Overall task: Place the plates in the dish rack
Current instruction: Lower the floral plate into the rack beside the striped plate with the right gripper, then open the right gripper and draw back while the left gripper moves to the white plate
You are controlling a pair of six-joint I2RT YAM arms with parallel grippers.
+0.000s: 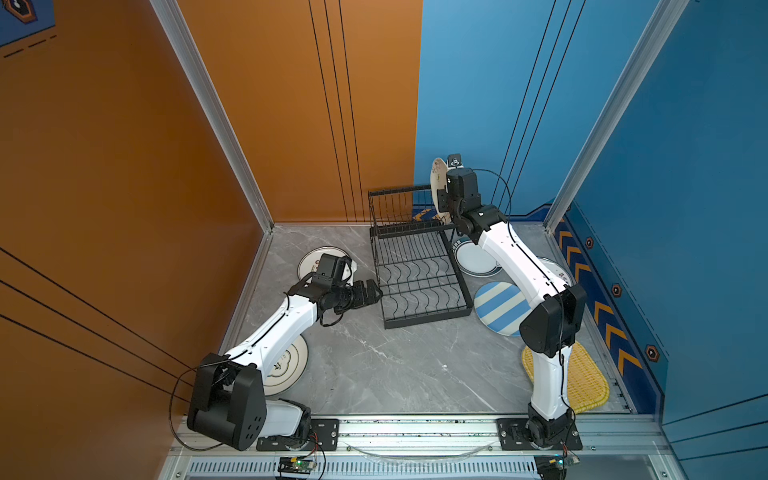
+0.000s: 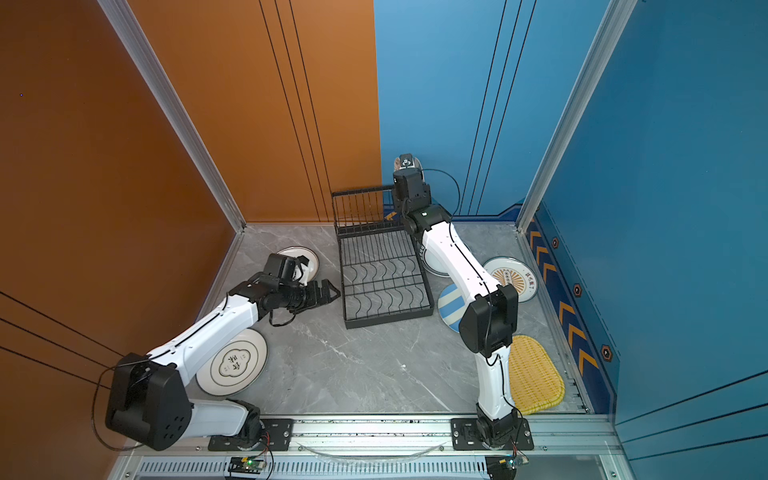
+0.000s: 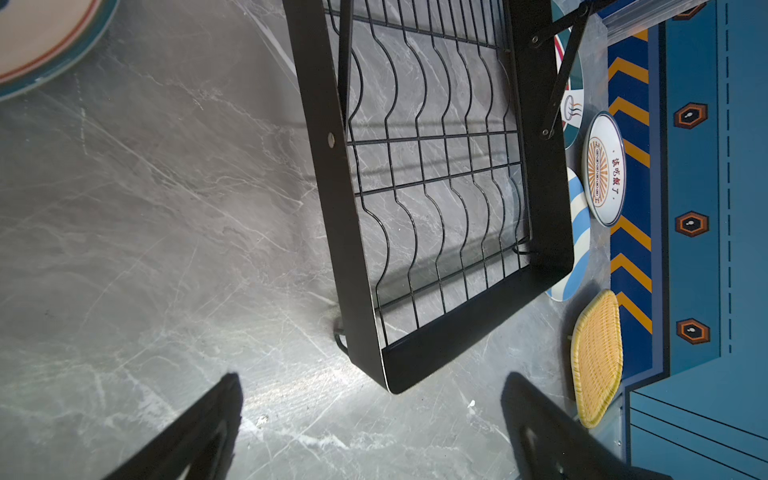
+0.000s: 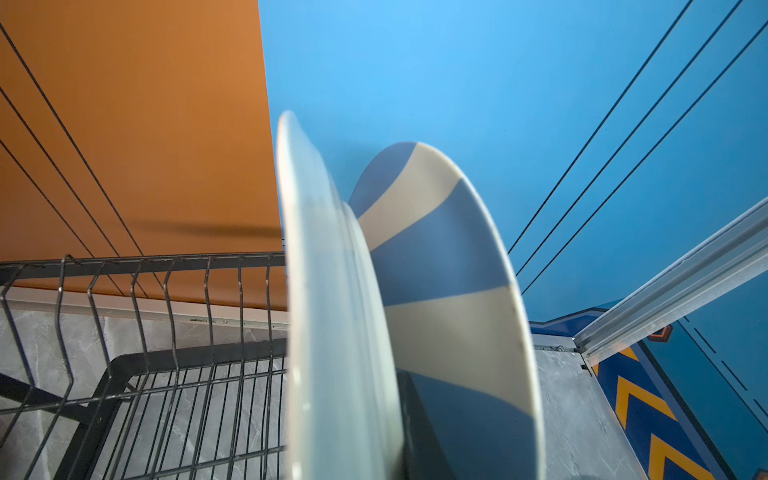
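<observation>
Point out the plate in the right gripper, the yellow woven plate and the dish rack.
held plate [image 1: 438, 176]: in a top view, on its printed face.
yellow woven plate [image 1: 590, 376]: in a top view, on its bare weave.
dish rack [image 3: 457, 338]: in the left wrist view, on its flat end band.

Both top views: high above the front rail [image 1: 415, 428], tilted down toward the back corner, far enough to take in the whole tabletop [image 1: 374, 374] and the dish rack [image 1: 424, 319]; near-identical framing, shifted sideways. Left wrist: low and close over the tabletop, facing across the rack's flat grid toward the yellow woven plate [image 3: 596, 357] by the blue wall [image 3: 698, 166], ground the top views share. Right wrist: hard up against a pale plate [image 4: 332, 311] seen edge-on, striped plate [image 4: 449, 270] behind, rack's barred tier beside, facing the back of the cell.
</observation>
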